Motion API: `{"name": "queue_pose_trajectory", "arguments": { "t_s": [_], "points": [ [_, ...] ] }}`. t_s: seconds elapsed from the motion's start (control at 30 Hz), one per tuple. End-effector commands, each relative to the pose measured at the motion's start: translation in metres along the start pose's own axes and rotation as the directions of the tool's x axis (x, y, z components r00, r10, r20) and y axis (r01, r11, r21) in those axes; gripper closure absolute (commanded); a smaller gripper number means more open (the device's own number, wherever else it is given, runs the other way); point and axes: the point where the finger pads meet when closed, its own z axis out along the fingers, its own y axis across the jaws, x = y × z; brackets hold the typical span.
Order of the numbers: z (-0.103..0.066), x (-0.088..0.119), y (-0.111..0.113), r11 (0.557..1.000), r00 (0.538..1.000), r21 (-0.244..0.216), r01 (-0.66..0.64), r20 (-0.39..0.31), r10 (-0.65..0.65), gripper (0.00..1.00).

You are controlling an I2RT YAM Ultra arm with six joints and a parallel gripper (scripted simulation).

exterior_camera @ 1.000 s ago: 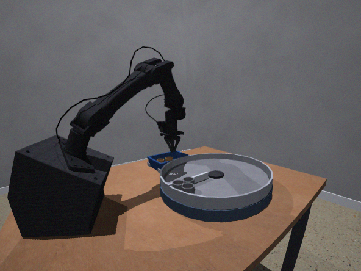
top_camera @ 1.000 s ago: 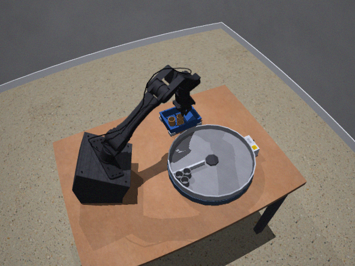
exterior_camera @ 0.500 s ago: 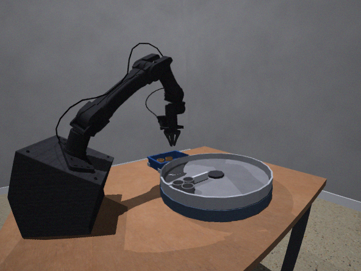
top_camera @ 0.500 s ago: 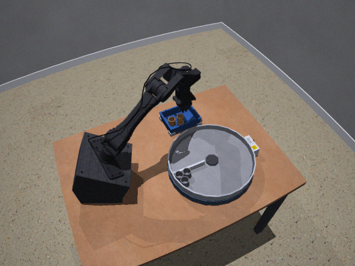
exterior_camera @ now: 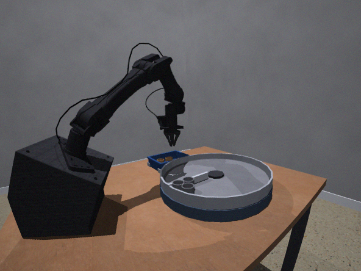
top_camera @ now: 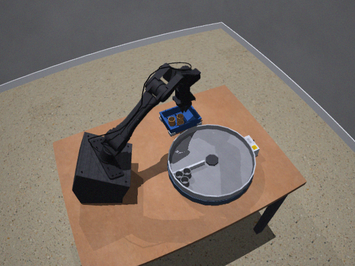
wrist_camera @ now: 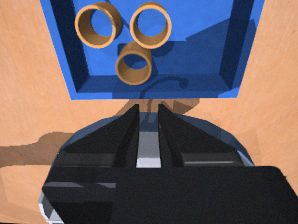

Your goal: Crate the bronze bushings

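My gripper (top_camera: 184,110) (exterior_camera: 172,145) (wrist_camera: 148,111) is open by a narrow gap, with nothing between its fingertips. It hangs above the blue crate (top_camera: 186,126) (exterior_camera: 153,163) (wrist_camera: 200,96), near one wall in the wrist view. Three bronze bushings lie in the crate: one (top_camera: 171,123) (wrist_camera: 86,32) at the left in the wrist view, one (wrist_camera: 150,41) beside it, and one (wrist_camera: 132,76) closer to the near wall. Three dark steel bushings (top_camera: 185,183) (exterior_camera: 188,190) stand together on the turntable (top_camera: 237,168) (exterior_camera: 213,202). I see no bronze bushing on the turntable.
A raised rim surrounds the turntable. A straight light bar (top_camera: 195,166) (exterior_camera: 199,177) runs from its dark hub (top_camera: 211,160) (exterior_camera: 216,174) to the rim, beside the steel bushings. A white box with a yellow button (top_camera: 254,147) adjoins the rim at the right. The crate is close to the turntable.
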Motion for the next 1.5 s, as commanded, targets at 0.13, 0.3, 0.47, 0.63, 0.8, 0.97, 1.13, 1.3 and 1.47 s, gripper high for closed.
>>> {"name": "queue_pose_trajectory", "arguments": {
  "t_s": [0.13,0.3,0.47,0.63,0.8,0.97,1.13,1.3,1.47],
  "points": [
    [-0.0263,-0.0088,-0.0126,0.999,0.999,0.051,-0.011,0.035,0.009,0.84],
    [-0.0263,-0.0088,-0.0126,0.999,0.999,0.051,-0.011,0.035,0.009,0.84],
    [-0.0263,-0.0088,-0.0126,0.999,0.999,0.051,-0.011,0.035,0.009,0.84],
    [-0.0263,-0.0088,-0.0126,0.999,0.999,0.051,-0.011,0.035,0.009,0.84],
    [-0.0263,-0.0088,-0.0126,0.999,0.999,0.051,-0.011,0.035,0.009,0.84],
    [-0.0263,-0.0088,-0.0126,0.999,0.999,0.051,-0.011,0.035,0.009,0.84],
    [-0.0263,-0.0088,-0.0126,0.999,0.999,0.051,-0.011,0.035,0.009,0.84],
    [-0.0263,-0.0088,-0.0126,0.999,0.999,0.051,-0.011,0.035,0.009,0.84],
    [-0.0263,-0.0088,-0.0126,0.999,0.999,0.051,-0.011,0.035,0.009,0.84]
  ]
}}
